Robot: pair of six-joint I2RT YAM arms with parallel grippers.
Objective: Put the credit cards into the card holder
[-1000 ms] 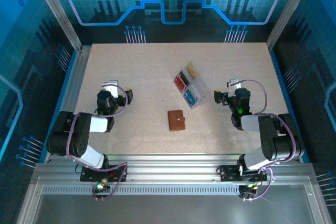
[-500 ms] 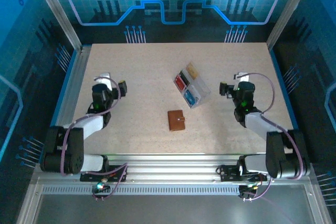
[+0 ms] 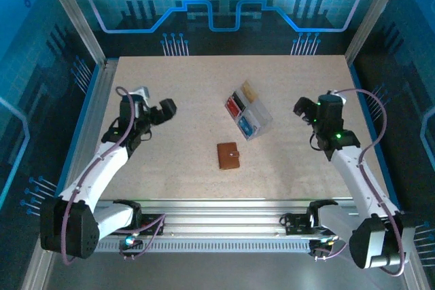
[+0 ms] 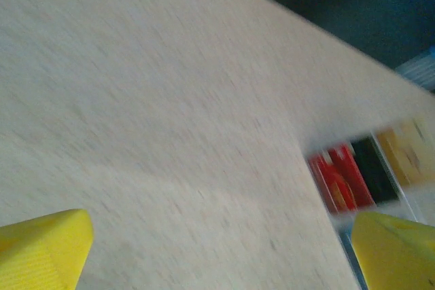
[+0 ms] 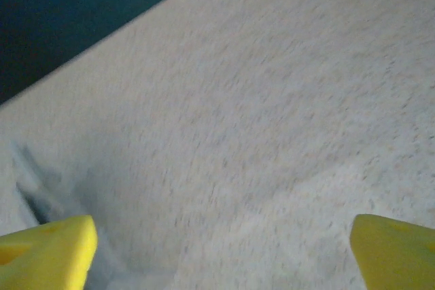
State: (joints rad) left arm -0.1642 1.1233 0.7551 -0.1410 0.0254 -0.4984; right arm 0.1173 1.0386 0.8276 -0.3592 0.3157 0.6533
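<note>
The left gripper (image 3: 165,109) hangs over the left part of the table (image 3: 183,79), its fingers (image 4: 42,249) spread wide and empty. To its right, near the middle, the brown card holder (image 3: 228,155) lies flat and looks snapped shut. Just beyond that, the clear tray (image 3: 260,115) holds the blue credit cards (image 3: 245,126) in its near compartment, with a red card (image 3: 234,105) and a tan card (image 3: 249,90) in the compartments behind. On the right, the right gripper (image 3: 301,107) is also wide open with nothing held.

The thin cards sit inside a light tray, so a pinch could drag or tip the tray, or take the red card instead. The shut holder could skid if only one arm works it open.

The top view gives the holder, both arms and every compartment. The left wrist view gives the red card (image 4: 336,181) and tan card (image 4: 408,157) closer but blurred. The right wrist view gives bare table between its fingers (image 5: 45,252).
</note>
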